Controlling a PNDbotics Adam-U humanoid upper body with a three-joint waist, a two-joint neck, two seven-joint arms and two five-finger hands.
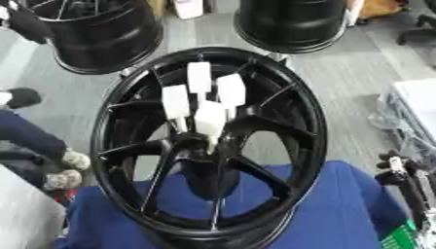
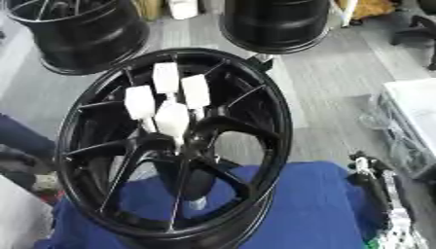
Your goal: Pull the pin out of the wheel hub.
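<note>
A black spoked wheel stands tilted on a blue cloth, its face turned toward me. Several white pins stick out of the hub in a cluster, the tallest pin at the top. My right hand shows at the right edge, level with the wheel's lower half and well apart from it, fingers up and holding nothing. My left hand is partly in sight at the top left corner of the left eye view.
Two more black rims stand on the grey floor behind the wheel. A person's shoes and dark trouser leg are at the left. A white shelf stands at the right, with something green in the lower right corner.
</note>
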